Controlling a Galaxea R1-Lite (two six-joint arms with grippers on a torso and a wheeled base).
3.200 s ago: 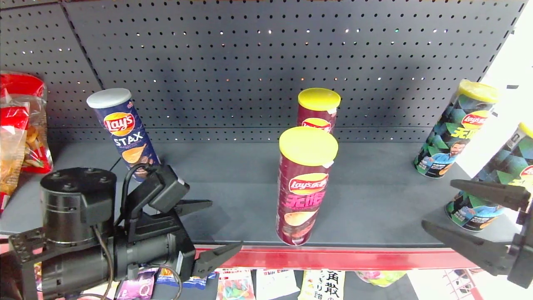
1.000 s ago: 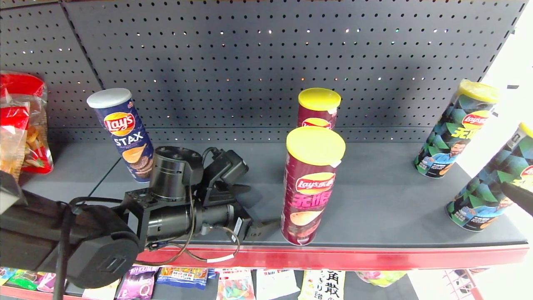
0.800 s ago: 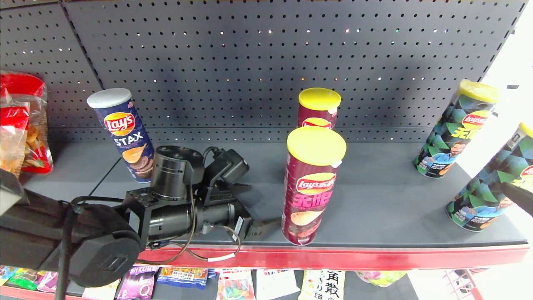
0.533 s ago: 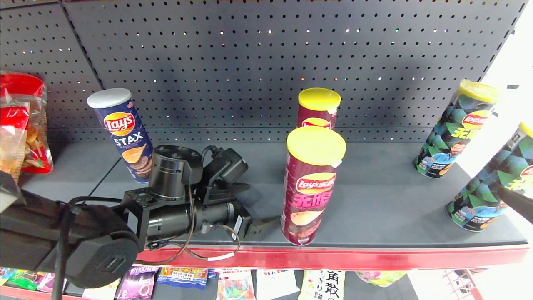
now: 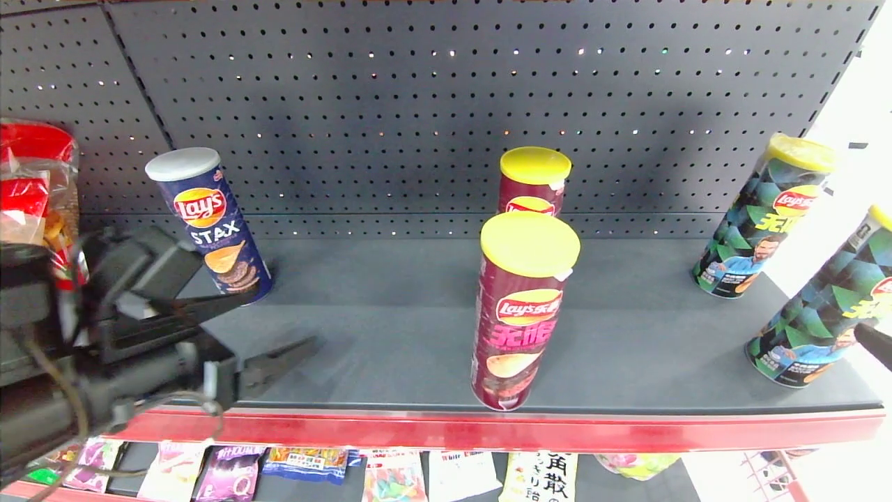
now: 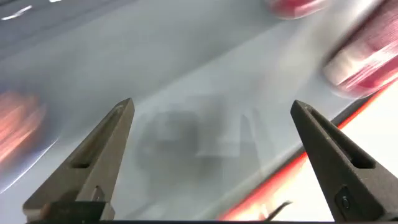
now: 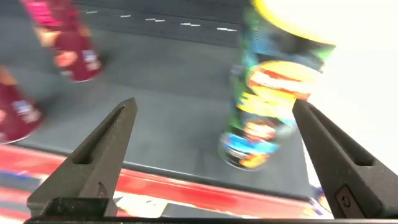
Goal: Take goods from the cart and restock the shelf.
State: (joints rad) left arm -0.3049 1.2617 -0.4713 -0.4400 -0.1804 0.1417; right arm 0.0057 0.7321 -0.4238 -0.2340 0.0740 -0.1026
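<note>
A maroon chip can with a yellow lid (image 5: 519, 314) stands upright near the front edge of the grey shelf (image 5: 390, 328), with a second maroon can (image 5: 533, 178) behind it. My left gripper (image 5: 289, 317) is open over the shelf's front left, well apart from the maroon can and just in front of a blue chip can (image 5: 209, 223). In the left wrist view the left gripper (image 6: 212, 104) holds nothing, with the maroon can (image 6: 357, 56) off to one side. My right gripper (image 7: 214, 104) is open and empty, facing a green chip can (image 7: 273, 93).
Two green cans (image 5: 766, 216) (image 5: 815, 328) stand at the shelf's right end. Red snack bags (image 5: 35, 202) sit at the far left. A pegboard wall (image 5: 446, 104) backs the shelf, a red lip (image 5: 523, 429) runs along its front, and packets (image 5: 390, 474) lie on the shelf below.
My left gripper has drawn back to the left, away from the front maroon can, which stays standing. The right gripper has slipped further toward the right edge.
</note>
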